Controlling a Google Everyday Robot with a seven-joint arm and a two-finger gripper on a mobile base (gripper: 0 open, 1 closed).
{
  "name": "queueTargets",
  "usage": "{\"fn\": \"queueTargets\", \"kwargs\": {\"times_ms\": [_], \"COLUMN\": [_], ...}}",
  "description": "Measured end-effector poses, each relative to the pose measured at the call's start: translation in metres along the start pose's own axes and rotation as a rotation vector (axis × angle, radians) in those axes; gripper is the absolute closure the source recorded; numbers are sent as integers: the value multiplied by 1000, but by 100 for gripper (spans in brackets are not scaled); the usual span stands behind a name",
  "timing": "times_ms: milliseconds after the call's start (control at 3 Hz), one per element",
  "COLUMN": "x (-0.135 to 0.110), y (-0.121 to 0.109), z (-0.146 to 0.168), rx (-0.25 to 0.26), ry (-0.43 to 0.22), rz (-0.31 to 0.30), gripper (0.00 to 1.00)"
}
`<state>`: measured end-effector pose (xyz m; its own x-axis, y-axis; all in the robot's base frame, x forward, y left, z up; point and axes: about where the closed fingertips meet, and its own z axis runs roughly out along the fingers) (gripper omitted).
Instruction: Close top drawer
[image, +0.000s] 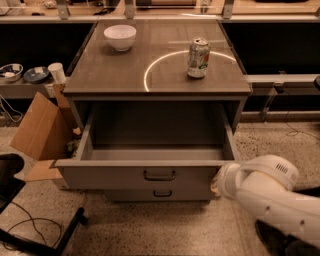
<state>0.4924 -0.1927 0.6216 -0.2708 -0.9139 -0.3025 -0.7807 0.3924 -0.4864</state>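
The top drawer (135, 176) is a wide grey metal drawer, pulled partly out of the cabinet, and its inside is bare. A small dark loop handle (160, 175) sits at the centre of its front panel. My white arm (265, 192) comes in from the lower right. My gripper (216, 184) is at the arm's end, right against the right end of the drawer's front panel; its fingers are hidden by the wrist.
A white bowl (120, 36) and a drinks can (198, 57) stand on the cabinet top (155, 80). A lower drawer front (162, 194) shows beneath. A cardboard box (42, 127) and a shelf with cups are left; a chair base (30, 235) is lower left.
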Motion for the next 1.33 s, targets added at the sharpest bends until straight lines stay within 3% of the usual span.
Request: {"fn": "queueTargets", "kwargs": {"times_ms": [333, 667, 1000, 1333], "x": [0, -13, -14, -25], "y": [-1, -41, -45, -71], "z": [0, 19, 20, 31], "rx": [2, 45, 50, 79], "ry": [-1, -24, -27, -41], "rz": [-3, -70, -79, -125], "gripper": [100, 100, 100, 100]}}
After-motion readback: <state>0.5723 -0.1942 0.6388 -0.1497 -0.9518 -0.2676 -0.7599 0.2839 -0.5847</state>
